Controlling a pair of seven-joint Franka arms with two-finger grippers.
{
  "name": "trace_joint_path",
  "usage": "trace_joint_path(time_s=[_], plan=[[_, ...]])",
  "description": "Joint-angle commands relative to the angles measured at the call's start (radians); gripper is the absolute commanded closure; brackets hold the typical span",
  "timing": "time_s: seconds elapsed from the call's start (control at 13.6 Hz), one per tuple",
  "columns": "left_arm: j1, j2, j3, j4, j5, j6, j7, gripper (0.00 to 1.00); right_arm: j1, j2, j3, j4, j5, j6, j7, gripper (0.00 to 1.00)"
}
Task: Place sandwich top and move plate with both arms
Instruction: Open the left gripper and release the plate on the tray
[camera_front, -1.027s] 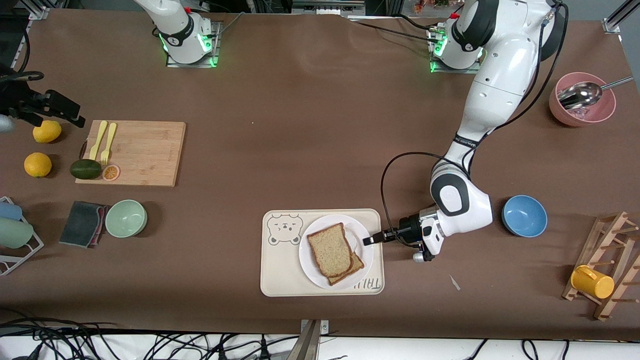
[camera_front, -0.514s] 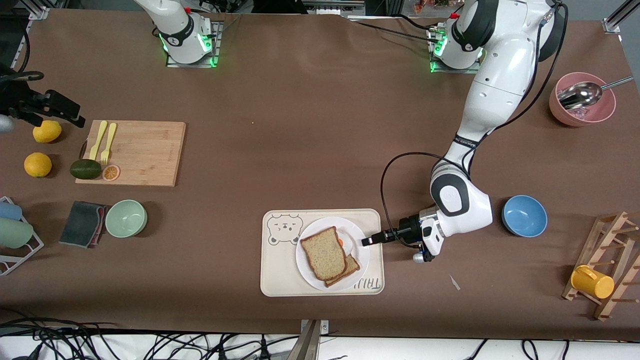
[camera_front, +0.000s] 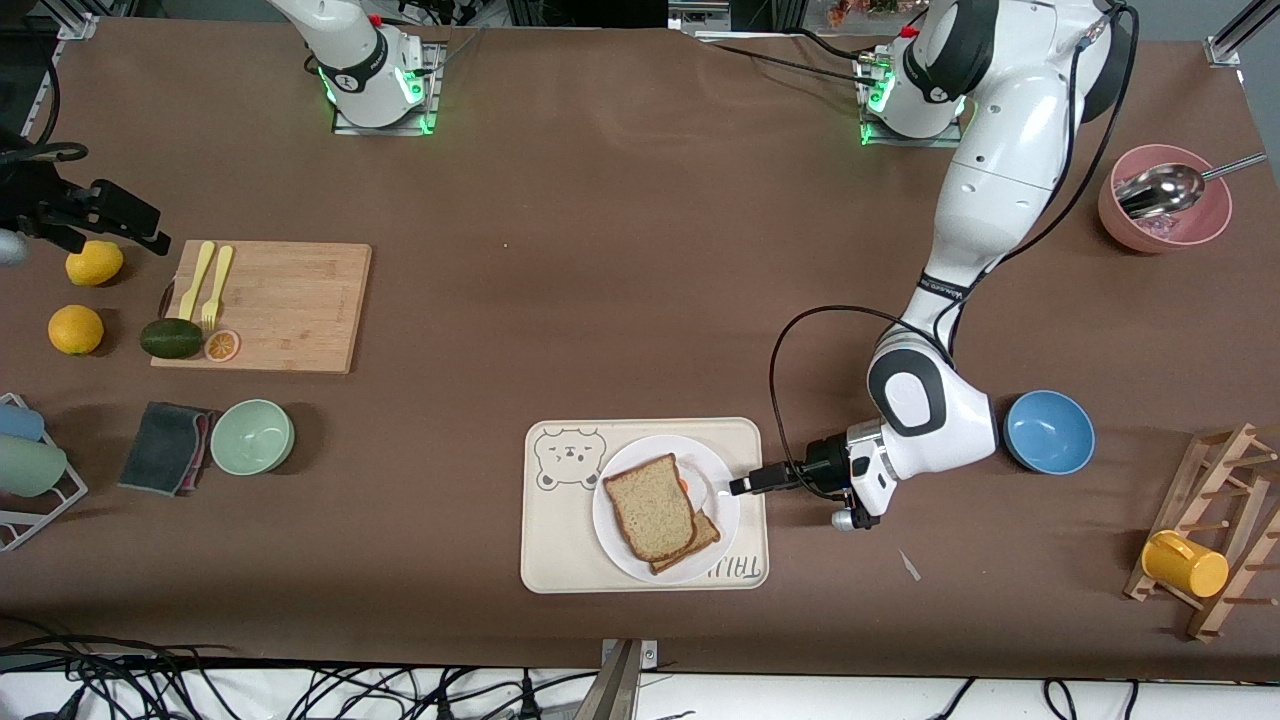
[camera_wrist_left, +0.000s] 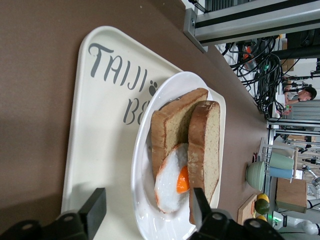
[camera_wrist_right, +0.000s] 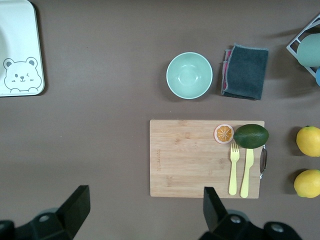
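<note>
- The left gripper (camera_front: 738, 487) sat low at the rim of the white plate (camera_front: 720, 520), on the edge toward the left arm's end of the tabletop, its fingers (camera_wrist_left: 95, 211) spread apart with nothing between them.
- Just ahead of those fingers the sandwich top (camera_front: 649, 506) lay on the plate, resting over the fried egg (camera_wrist_left: 171, 182) and the lower bread slice (camera_front: 706, 533), a bit askew, so the egg peeked out at the side facing the fingers.
- The plate stood on the cream bear tray (camera_front: 560, 540), which probably kept it steady for stacking.
- To my eye the topping step looked done; the open fingers suited a release, and the plate had already been moved.
- The right gripper (camera_wrist_right: 142, 210) waited high over the tabletop near the bamboo cutting board (camera_wrist_right: 190, 157) and mint bowl (camera_wrist_right: 189, 75), fingers wide and empty, well away from the plate.
</note>
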Motion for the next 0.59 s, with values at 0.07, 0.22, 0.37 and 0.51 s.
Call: trace_joint_path(time_s=[0.07,0.22,0.37,0.51], plan=[[0.015,-0.053,0.004,-0.005,0.120,-0.026,-0.077,0.00,-0.016,-0.014,0.016,-0.006,-0.004,-0.002,0.007,0.00],[0.016,-0.077,0.004,-0.007,0.237,-0.033,-0.145,0.00,-0.016,-0.012,0.016,-0.006,-0.004,-0.002,0.007,0.00],[0.022,-0.108,0.004,-0.021,0.292,-0.049,-0.160,0.00,-0.016,-0.014,0.016,-0.006,-0.004,-0.002,0.007,0.00],[0.036,-0.160,0.005,-0.071,0.354,-0.063,-0.162,0.00,-0.016,-0.012,0.016,-0.006,-0.004,-0.002,0.007,0.00]])
